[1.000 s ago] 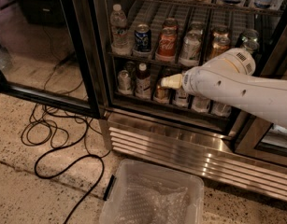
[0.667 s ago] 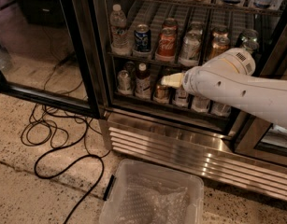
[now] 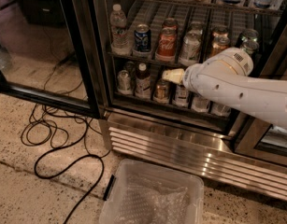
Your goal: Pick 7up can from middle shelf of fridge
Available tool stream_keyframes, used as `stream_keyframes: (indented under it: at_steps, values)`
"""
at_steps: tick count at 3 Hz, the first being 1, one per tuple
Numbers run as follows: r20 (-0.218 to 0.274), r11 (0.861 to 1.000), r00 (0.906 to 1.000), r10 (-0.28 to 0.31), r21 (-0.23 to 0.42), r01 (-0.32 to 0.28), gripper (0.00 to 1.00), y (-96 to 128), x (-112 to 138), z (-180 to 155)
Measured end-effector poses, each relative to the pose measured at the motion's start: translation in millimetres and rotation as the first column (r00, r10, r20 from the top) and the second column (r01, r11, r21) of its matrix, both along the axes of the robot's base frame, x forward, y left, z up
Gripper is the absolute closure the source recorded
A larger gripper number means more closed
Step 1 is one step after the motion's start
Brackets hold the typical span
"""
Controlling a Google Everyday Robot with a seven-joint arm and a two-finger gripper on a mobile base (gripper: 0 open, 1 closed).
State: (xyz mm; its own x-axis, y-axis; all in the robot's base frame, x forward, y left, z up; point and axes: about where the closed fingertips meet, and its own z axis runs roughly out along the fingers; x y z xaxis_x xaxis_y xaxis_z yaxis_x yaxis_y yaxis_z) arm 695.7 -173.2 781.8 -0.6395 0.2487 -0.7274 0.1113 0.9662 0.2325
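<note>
- The gripper (image 3: 173, 75) was the cream-coloured tip of a white arm (image 3: 236, 90) that reached in from the right, through the open front of the fridge (image 3: 180, 148).
- It sat just under the front edge of the middle shelf (image 3: 152, 59), in front of the cans and bottles of the row below.
- The gripper was spread, but I could not tell whether it touched any of the lower-row items behind it.
- The 7up can (image 3: 190, 48) stood upright at the front of its lane on the middle shelf, above and a little to the right of the gripper and apart from it.
- The can was silver-grey with faint green marks, and its lettering was too small to read.
- Just left of it stood a red Coca-Cola can (image 3: 167, 43) with white script, then a blue can (image 3: 142, 37) whose label I could not read, then a clear water bottle (image 3: 118, 29) at the left end.
- A small dark patterned tag (image 3: 239, 57) was stuck on the arm's wrist; nothing on it was legible.
- On the lower row, a dark bottle with a white cap (image 3: 143, 80) stood left of the gripper.
- The black-framed glass door (image 3: 82, 50) stood swung open at the left.
- A clear plastic bin (image 3: 152, 195) sat on the speckled floor before the steel grille, with a black cable (image 3: 63, 143) looped to its left.
</note>
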Motion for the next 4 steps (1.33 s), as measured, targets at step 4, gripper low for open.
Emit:
stream_keyframes:
  at_steps: [4]
  values:
    - [0.238, 0.954, 0.9632, 0.125, -0.294, -0.051, 0.25, -2.7, 45.2, 59.2]
